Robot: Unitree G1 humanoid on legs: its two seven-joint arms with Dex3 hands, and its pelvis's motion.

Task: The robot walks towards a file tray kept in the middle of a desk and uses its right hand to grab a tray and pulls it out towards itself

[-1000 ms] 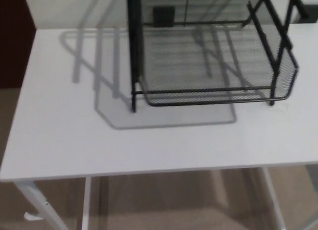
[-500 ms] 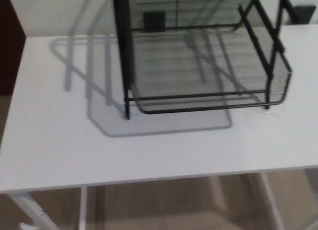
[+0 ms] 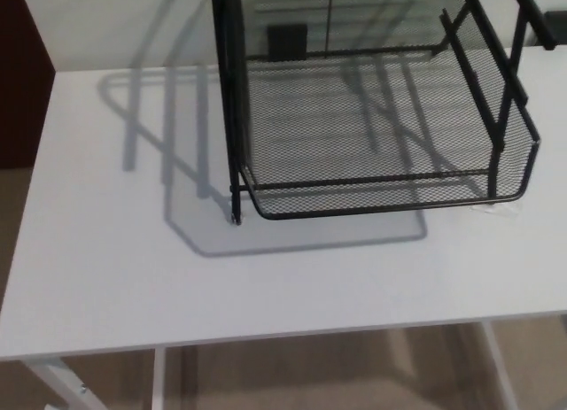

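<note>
Neither robot hand shows, so their fingers cannot be judged. A black wire-mesh file tray rack [image 3: 381, 118] stands mid-desk on a white rectangular desk [image 3: 133, 268]. The approach step seems underway; next, the right hand must reach the lowest tray's front rim [image 3: 381, 208].

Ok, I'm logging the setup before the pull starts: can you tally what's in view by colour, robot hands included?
Black: 3, the mesh file tray with its frame, standing on the desk, and two small boxes behind it
White: 1, the desk
Robot hands: 0, neither shows in the head view
Total: 4 things
</note>
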